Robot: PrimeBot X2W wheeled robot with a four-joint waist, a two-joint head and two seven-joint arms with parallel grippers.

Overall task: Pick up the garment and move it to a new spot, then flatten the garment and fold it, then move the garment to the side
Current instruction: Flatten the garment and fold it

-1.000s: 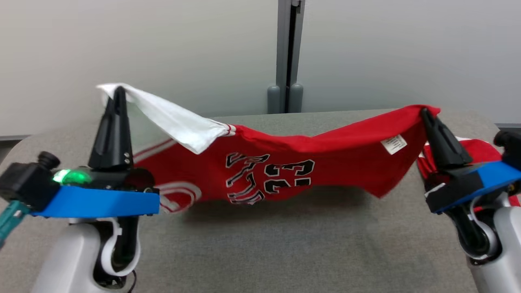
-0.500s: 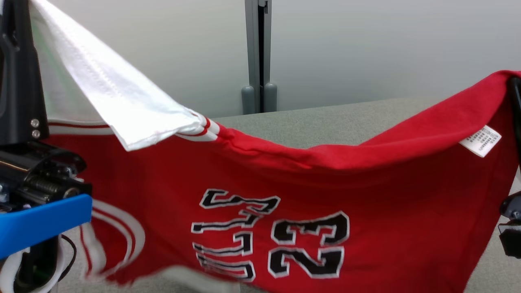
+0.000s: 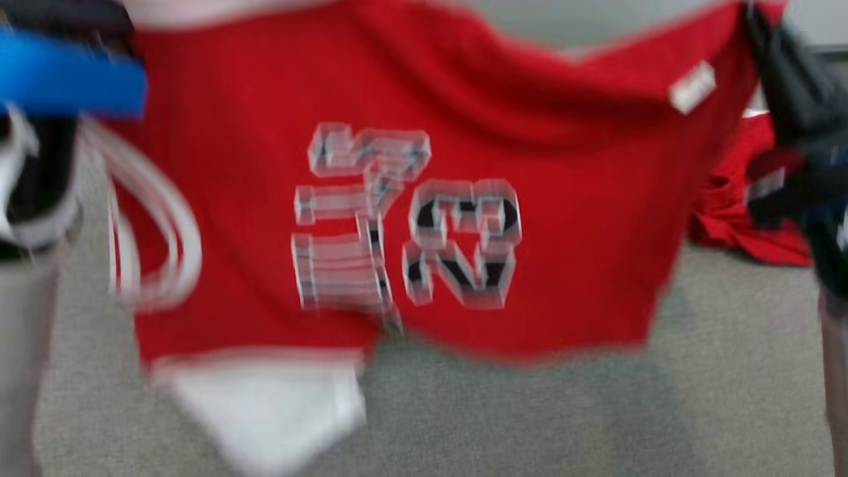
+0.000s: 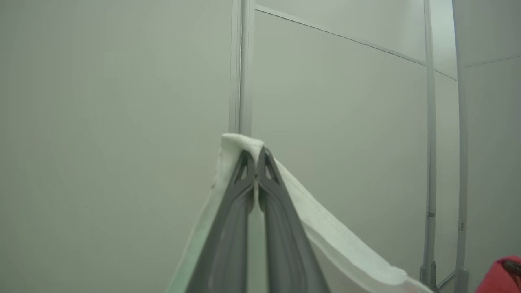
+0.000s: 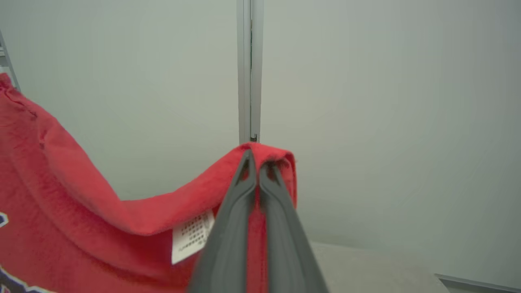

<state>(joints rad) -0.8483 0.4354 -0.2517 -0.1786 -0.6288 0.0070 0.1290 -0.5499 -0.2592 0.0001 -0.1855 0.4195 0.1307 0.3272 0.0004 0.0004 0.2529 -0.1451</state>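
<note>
Garment [image 3: 424, 199]: red jersey, white sleeves, black-and-white number print. It now hangs spread in the air between both arms, above the grey table [image 3: 530, 411]. A second ago it sagged low, hem close to the tabletop. Head view has shifted and smears (camera moving too, so the lift is partly my judgement). Left gripper [image 4: 256, 156] pinched tight on a white sleeve edge. Right gripper [image 5: 255, 162] pinched tight on a red corner, just beside the white label [image 5: 193, 236]. Reads as the carry to a new spot under way, flattening not begun. Top edge sags a little. Lower white sleeve [image 3: 265, 411] dangles free. Second red cloth [image 3: 735, 225] lies on the table at right
</note>
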